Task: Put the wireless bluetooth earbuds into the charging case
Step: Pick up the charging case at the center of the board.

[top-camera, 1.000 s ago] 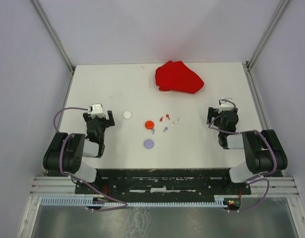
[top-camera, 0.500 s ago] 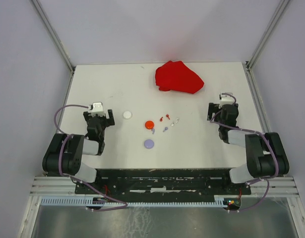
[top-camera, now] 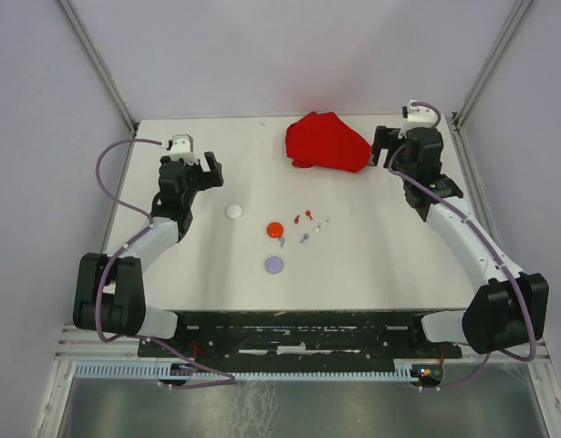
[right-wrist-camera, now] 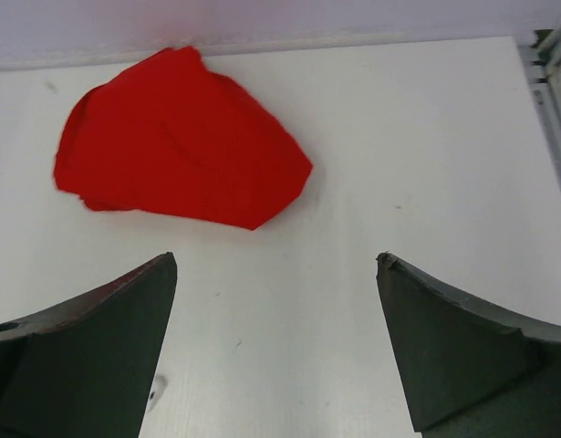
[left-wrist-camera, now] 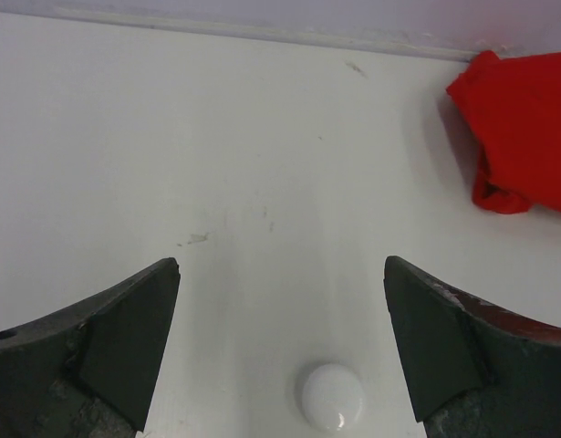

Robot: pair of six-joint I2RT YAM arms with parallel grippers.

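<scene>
**Both end effectors spread wide, earbuds loose on the worktop between them**

The left end effector (left-wrist-camera: 281, 265) hangs over the white worktop (top-camera: 371, 265) with its two dark fingers (left-wrist-camera: 125, 328) spread wide and nothing between them. A small white round plastic charging case (left-wrist-camera: 332, 396) lies below its gap, slightly toward its right finger.

The right end effector (right-wrist-camera: 275, 260) is likewise spread wide and empty. A crumpled red cloth (right-wrist-camera: 180, 137) lies ahead of it, off toward its left finger.

The wireless bluetooth earbuds (top-camera: 305, 238), tiny stemmed plastic pieces in red, lilac and white, lie scattered on the worktop between the two end effectors. They sit nearer the arm bases than either one and well apart from both. A red round charging case (top-camera: 275, 229) sits just beside the cluster, on the side toward the left end effector. A lilac round charging case (top-camera: 275, 265) lies near it, closer to the bases.
</scene>
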